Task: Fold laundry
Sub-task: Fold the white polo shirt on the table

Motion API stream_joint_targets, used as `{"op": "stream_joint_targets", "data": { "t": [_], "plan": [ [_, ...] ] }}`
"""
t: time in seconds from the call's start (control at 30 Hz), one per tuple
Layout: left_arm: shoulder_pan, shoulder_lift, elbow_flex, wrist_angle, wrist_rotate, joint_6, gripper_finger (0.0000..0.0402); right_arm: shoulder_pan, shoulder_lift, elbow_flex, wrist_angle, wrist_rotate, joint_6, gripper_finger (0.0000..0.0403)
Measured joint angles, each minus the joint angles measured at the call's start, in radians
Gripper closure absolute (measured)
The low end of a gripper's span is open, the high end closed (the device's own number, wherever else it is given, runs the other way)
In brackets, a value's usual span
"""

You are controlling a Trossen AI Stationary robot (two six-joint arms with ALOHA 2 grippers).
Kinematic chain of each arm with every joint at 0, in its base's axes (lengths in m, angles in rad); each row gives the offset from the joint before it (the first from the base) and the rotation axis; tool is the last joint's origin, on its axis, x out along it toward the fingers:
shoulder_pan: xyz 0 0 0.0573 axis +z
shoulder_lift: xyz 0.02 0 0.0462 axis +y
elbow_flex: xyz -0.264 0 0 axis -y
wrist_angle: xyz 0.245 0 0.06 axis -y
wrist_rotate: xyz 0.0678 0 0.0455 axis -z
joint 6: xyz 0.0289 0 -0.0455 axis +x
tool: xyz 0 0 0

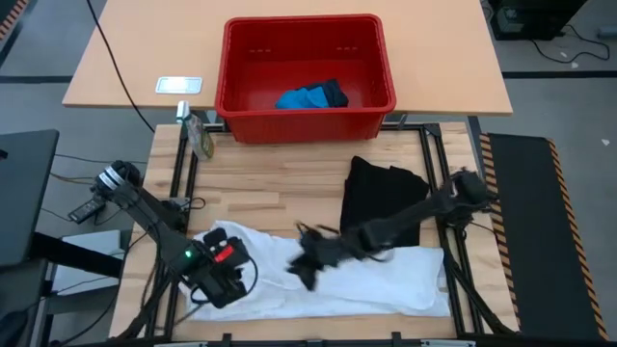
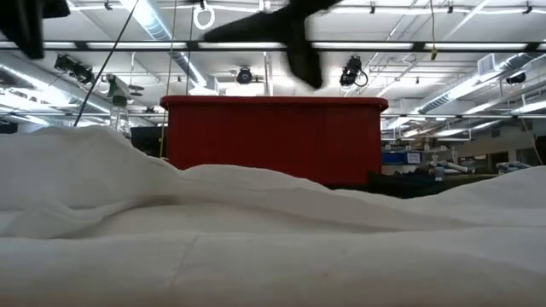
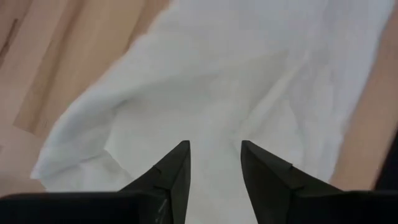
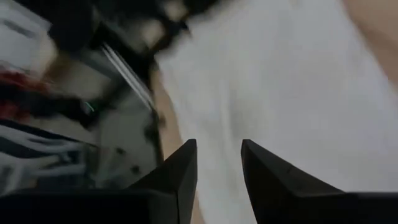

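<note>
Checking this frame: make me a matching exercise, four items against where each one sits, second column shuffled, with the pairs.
Items:
1. white garment
2. black shirt
3. blue piece
4. left gripper

Places:
A. inside the red basket
B. spread along the table's near edge
C. over the white cloth's left end
D. on the wood between basket and white cloth, right of centre

Pairs: 1-B, 2-D, 3-A, 4-C

Overhead, table-level, wrist cams – shared cloth point(image 1: 366, 284)

Both arms are reaching low toward each other; the left end effector point(image 3: 214, 163) and right end effector point(image 4: 219, 160) are each showing parted, empty fingers.
</note>
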Motion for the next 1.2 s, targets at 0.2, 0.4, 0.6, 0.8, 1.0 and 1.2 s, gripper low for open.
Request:
{"op": "stream_joint_targets", "data": {
  "t": [0.2,0.4,0.6,0.8,1.0,1.2],
  "plan": [
    [-0.037,-0.103,0.000,0.002,-0.021,-0.071,0.0258,-0.097,0.213,0.245,-0.040,-0.053,-0.312,0.0258],
    [-0.152,-0.145,0.000,-0.023,-0.113,-0.070,0.0258,-0.101,0.379,0.490,-0.187,-0.052,-0.520,0.0253],
    [-0.200,-0.145,0.000,0.031,-0.090,-0.103,0.0257,-0.093,0.488,0.604,-0.211,-0.138,-0.536,0.0253],
    [-0.199,-0.144,0.000,0.081,-0.088,-0.139,0.0257,-0.081,0.511,0.620,-0.214,-0.123,-0.550,0.0253],
    [-0.186,-0.144,0.000,0.074,-0.088,-0.140,0.0257,-0.084,0.534,0.618,-0.200,-0.142,-0.568,0.0253],
    [-0.155,-0.144,0.000,0.074,-0.088,-0.109,0.0257,-0.089,0.531,0.619,-0.173,-0.124,-0.545,0.0253]
  ]
}}
